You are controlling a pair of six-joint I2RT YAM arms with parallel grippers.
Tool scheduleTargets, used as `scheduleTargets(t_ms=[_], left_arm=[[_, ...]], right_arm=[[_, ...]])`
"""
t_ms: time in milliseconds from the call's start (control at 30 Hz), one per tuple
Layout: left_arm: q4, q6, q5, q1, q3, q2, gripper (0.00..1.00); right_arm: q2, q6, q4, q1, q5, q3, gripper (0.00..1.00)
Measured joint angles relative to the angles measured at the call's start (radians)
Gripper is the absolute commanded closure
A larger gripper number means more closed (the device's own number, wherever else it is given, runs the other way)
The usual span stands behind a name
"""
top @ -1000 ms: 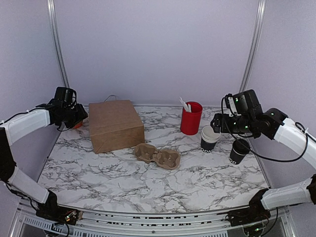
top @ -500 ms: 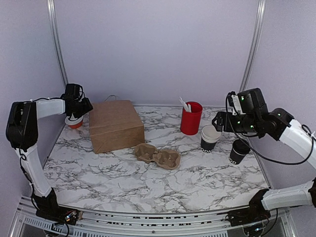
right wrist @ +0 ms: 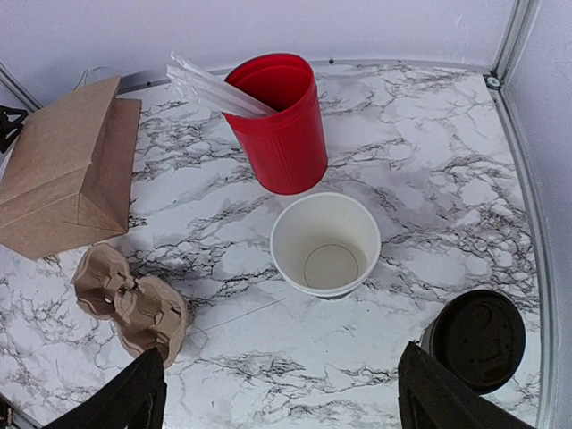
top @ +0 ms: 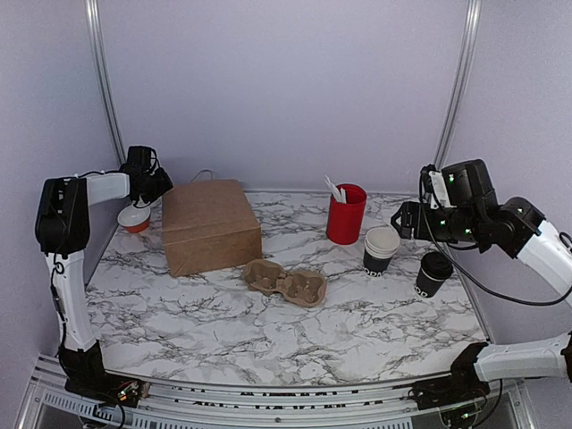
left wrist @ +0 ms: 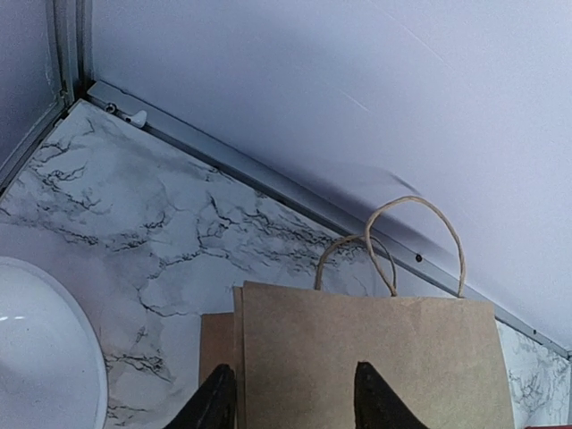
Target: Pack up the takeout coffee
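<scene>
Pale lilac walls box in a white, grey-veined marble counter (top: 268,331). From above, the lidded black takeout coffee (top: 433,273) stands near the right edge beside stacked paper cups (top: 381,248), and the right tool (top: 404,220) hangs released nearby. In the left wrist view, the left tool (left wrist: 290,407) has its fingers parted over a creased kraft paper bag (left wrist: 375,340). In the right wrist view, the coffee's round matte lid sits bottom right.

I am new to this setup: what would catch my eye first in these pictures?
The big brown paper bag lying at the back left of the marble table stands out first, with a moulded cardboard cup carrier at its near corner. At the back right is a bright red cup holding white utensils, and nearer the right edge a stack of lidless black cups and the lidded takeout coffee.
</scene>
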Motion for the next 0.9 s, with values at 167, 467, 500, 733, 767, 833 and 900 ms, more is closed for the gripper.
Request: scheduleTargets(t_ms=[167, 467, 500, 733, 767, 833, 900], left_arm=[[0.003, -0.017, 0.010, 0.000, 0.031, 0.017, 0.65], [-0.001, -0.016, 0.008, 0.000, 0.035, 0.055, 0.63], [-0.005, -0.014, 0.008, 0.000, 0.035, 0.059, 0.63], [-0.016, -0.006, 0.008, 0.004, 0.061, 0.062, 0.66], [-0.015, -0.006, 0.008, 0.006, 0.069, 0.062, 0.67], [-0.016, -0.005, 0.010, 0.009, 0.084, 0.062, 0.70], [-0.016, -0.005, 0.013, 0.012, 0.098, 0.064, 0.71]], right_arm=[[0.000, 0.000, -0.001, 0.000, 0.000, 0.000, 0.13], [0.003, 0.000, -0.001, 0.000, -0.001, 0.000, 0.13], [0.003, 0.000, 0.000, 0.000, -0.001, 0.000, 0.13], [0.002, 0.000, -0.001, 0.000, 0.000, 0.000, 0.13], [0.002, 0.000, 0.000, 0.000, 0.000, 0.000, 0.13], [0.002, 0.000, 0.000, 0.000, 0.000, 0.000, 0.13], [0.002, 0.000, 0.000, 0.000, 0.000, 0.000, 0.13]])
